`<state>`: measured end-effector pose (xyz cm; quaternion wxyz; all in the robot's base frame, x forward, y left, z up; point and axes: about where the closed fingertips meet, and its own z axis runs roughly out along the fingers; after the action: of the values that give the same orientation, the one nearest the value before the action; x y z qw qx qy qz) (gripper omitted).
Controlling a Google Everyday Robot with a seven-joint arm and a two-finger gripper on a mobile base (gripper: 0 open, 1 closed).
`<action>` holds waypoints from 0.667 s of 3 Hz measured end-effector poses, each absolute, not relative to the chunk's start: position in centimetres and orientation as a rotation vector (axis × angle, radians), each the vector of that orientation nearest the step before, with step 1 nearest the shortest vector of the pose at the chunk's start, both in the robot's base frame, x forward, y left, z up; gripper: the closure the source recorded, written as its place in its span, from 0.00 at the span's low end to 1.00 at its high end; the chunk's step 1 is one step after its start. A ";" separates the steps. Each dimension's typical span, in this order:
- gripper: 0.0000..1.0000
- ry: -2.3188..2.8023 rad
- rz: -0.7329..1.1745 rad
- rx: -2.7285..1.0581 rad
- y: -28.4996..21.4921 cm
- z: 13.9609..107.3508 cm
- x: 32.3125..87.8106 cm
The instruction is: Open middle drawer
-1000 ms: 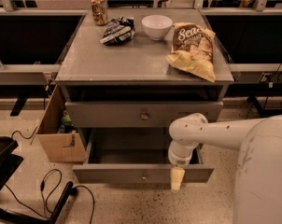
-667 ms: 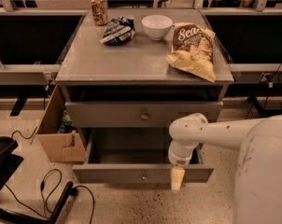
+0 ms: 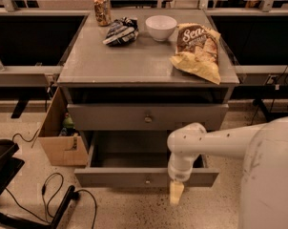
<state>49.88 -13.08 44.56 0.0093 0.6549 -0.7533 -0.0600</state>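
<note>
**A:** Where do things stand?

**B:** The arm reaches in from the right. The gripper hangs tip-down just in front of the lower drawer, to the right of that drawer's centre. I cannot tell whether it is open or closed. The lower drawer is pulled out. The middle drawer above it sits shut in the cabinet, with nothing touching its knob.

**A:** What could go wrong?

**B:** I judge the gripper is at the wrong front. As it rises toward the knob it may catch the open drawer's edge, and that drawer blocks a straight approach. A small round knob also slips easily.

**A:** And the surroundings?

**B:** The gray top carries a chip bag, a white bowl, a dark wrapper and a can. On the speckled floor, a cardboard box stands at the cabinet's left, with a black cable near it.
</note>
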 end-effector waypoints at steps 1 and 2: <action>0.42 -2.382 -0.237 1.899 -10.3 48.7 42.2; 0.65 -2.399 -0.299 1.737 -9.0 52.5 33.1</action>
<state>33.14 -9.02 52.46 0.0824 0.5816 -0.8031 -0.1003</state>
